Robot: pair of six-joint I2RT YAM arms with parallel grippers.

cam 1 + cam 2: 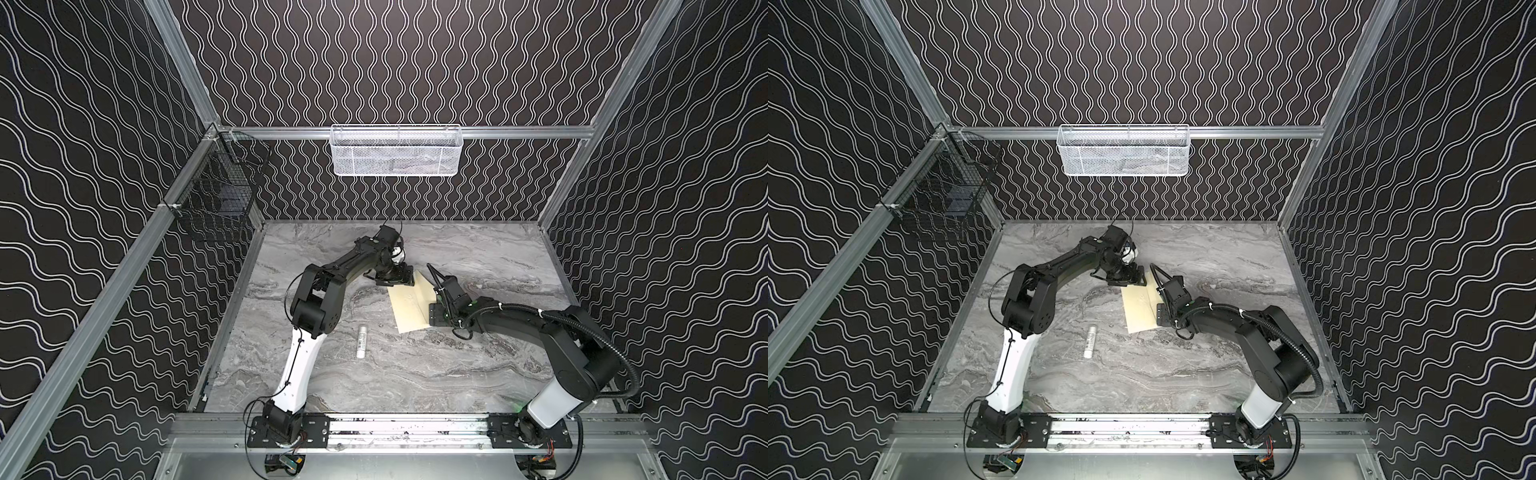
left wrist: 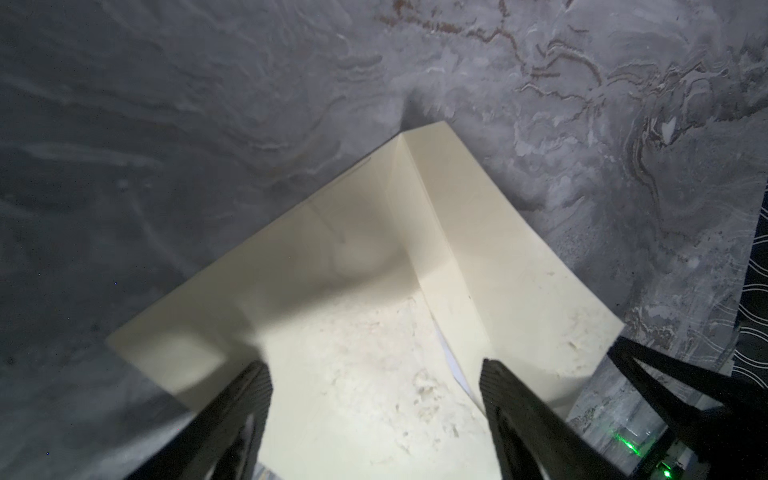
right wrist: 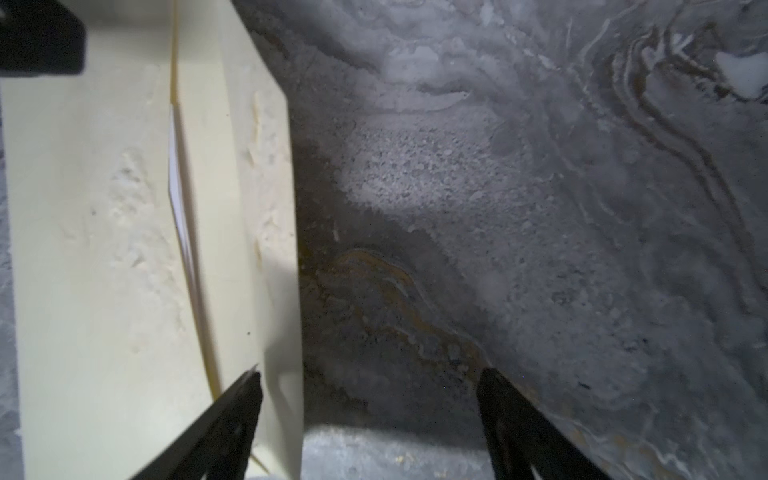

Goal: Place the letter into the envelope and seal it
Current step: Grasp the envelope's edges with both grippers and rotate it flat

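- Our left end effector [image 2: 374, 365] hovers spread over the envelope [image 2: 353, 270]. The right end effector [image 3: 370, 372], also spread and empty, straddles the flap [image 3: 241, 208].
- The letter [image 3: 178, 195] peeks white from the envelope's mouth.
- The paper lies light and floppy on the worktop [image 3: 540, 208]; we'd press the flap along its crease rather than pinch it.

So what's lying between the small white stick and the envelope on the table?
Nothing. In both top views, only bare marbled tabletop separates the white stick from the envelope.

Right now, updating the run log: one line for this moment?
envelope: flap open | letter: inside, white edge showing | left pincer: open over envelope | right pincer: open astride flap edge
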